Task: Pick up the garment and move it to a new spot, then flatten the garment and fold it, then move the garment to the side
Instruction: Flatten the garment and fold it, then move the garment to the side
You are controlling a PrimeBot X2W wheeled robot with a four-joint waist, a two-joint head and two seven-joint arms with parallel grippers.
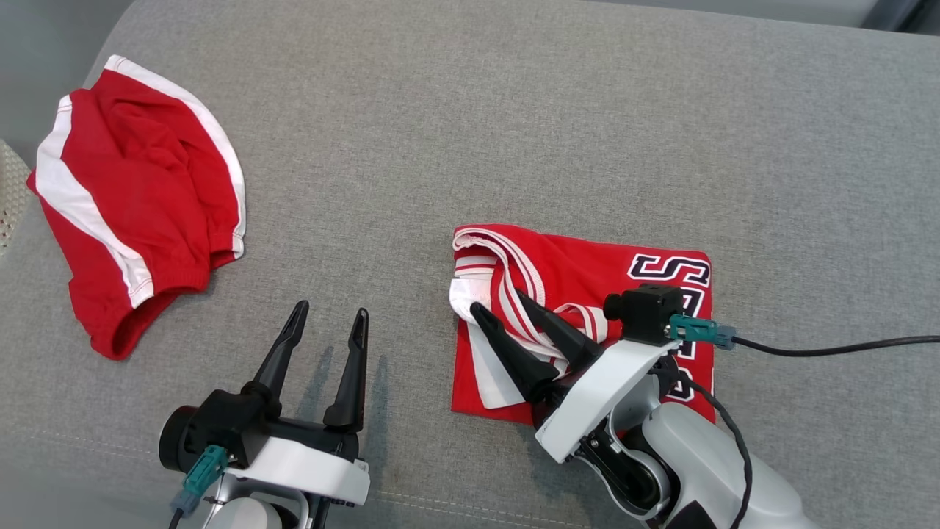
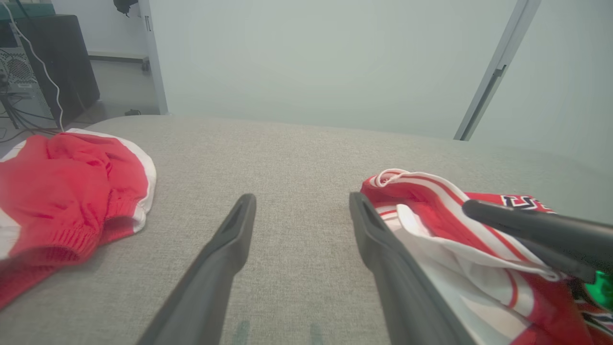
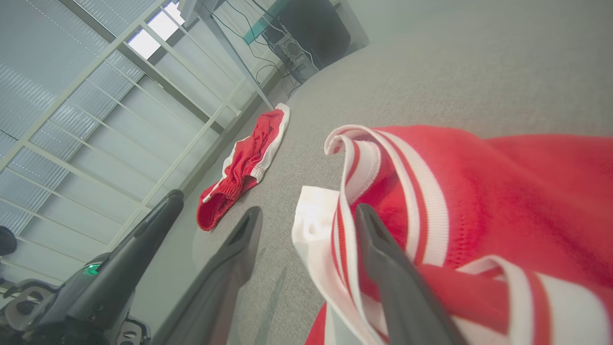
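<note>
Right end effector [image 1: 500,300] over folded garment [image 1: 587,268]

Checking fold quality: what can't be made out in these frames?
- Head view: jersey lettering, mostly covered by the wrist camera behind the right pincer.
- Left wrist view: red shorts, blurred and cut off by the left edge.
- Right wrist view: the jersey's far side, cut off by the right edge.

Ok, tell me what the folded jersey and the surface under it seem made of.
Folded jersey: probably synthetic knit, matte red, smooth close up, ribbed white-striped trim. Surface: grey woven upholstery fabric, matte, coarse weave and stitched seam.
</note>
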